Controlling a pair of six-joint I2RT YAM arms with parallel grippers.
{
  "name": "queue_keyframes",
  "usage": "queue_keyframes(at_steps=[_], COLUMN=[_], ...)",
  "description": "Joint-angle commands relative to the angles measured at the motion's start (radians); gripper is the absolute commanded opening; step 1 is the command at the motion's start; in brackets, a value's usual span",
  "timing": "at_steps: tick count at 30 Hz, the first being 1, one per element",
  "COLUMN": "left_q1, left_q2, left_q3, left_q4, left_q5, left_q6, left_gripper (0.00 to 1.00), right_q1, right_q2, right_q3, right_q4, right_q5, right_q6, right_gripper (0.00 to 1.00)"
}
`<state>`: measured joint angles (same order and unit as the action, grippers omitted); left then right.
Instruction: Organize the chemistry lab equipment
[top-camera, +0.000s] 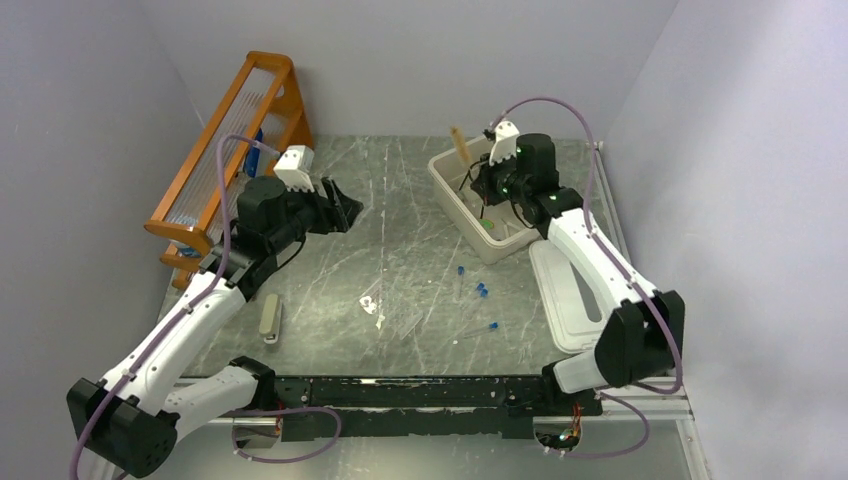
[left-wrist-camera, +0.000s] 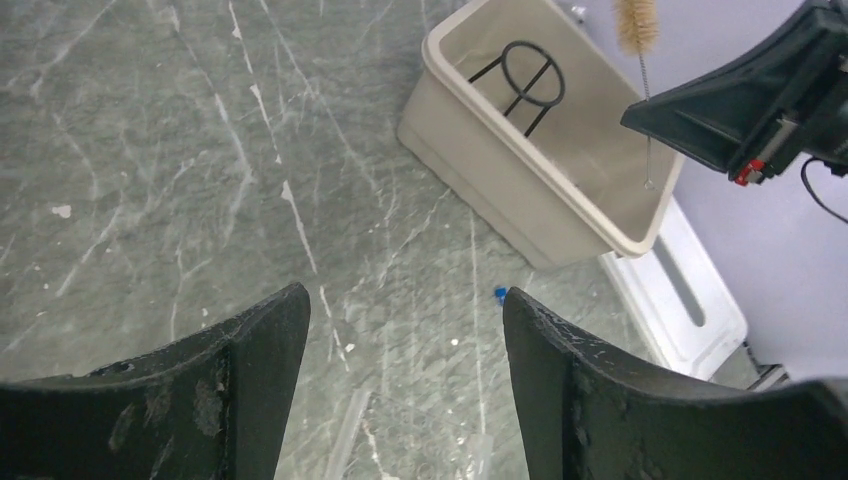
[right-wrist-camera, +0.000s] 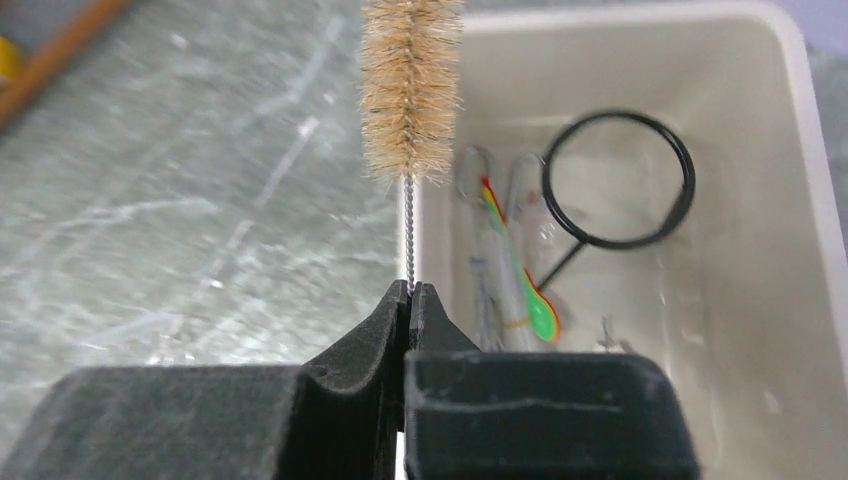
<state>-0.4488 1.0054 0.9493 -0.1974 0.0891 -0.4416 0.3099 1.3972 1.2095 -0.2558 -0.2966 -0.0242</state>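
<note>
My right gripper (right-wrist-camera: 409, 290) is shut on the wire stem of a tan bristle brush (right-wrist-camera: 410, 90) and holds it upright over the left rim of the white bin (right-wrist-camera: 600, 14). In the bin lie a black wire ring with stem (right-wrist-camera: 618, 180), a green-handled tool (right-wrist-camera: 540, 315) and clear thin tubes (right-wrist-camera: 480, 250). My left gripper (left-wrist-camera: 405, 310) is open and empty above the table. Clear tubes (top-camera: 405, 320), a small white piece (top-camera: 370, 302) and several blue-capped pieces (top-camera: 481, 290) lie loose on the table. The brush (top-camera: 460, 145) and bin (top-camera: 445, 180) also show in the top view.
The orange wooden rack (top-camera: 225, 150) stands at the back left. The bin's white lid (top-camera: 565, 300) lies flat to the right, beside the right arm. A small beige block (top-camera: 270, 318) lies near the left arm. Walls close in on both sides.
</note>
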Motion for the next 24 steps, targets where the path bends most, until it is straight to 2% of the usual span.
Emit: queue_keyframes(at_steps=[1, 8, 13, 17, 24], left_q1=[-0.005, -0.003, -0.001, 0.004, 0.005], left_q2=[0.013, 0.034, 0.051, 0.058, 0.051], left_q3=[-0.043, -0.105, -0.124, -0.132, -0.136], left_q4=[0.015, 0.057, 0.083, 0.101, 0.098], left_q5=[-0.02, -0.054, -0.024, -0.003, -0.001], left_q6=[0.068, 0.061, 0.042, 0.033, 0.036], left_gripper=[0.74, 0.75, 0.74, 0.75, 0.76], right_q1=[-0.021, -0.024, -0.024, -0.021, -0.007], right_q2=[0.089, 0.228, 0.255, 0.308, 0.282], right_q3=[0.031, 0.109, 0.096, 0.14, 0.147], right_q4=[-0.116, -0.238, -0.237, -0.289, -0.281], right_q5=[0.131, 0.128, 0.203, 0.235, 0.266], right_q6=[-0.122, -0.182, -0.193, -0.18, -0.128], right_gripper=[0.0, 0.0, 0.01, 0.16, 0.29])
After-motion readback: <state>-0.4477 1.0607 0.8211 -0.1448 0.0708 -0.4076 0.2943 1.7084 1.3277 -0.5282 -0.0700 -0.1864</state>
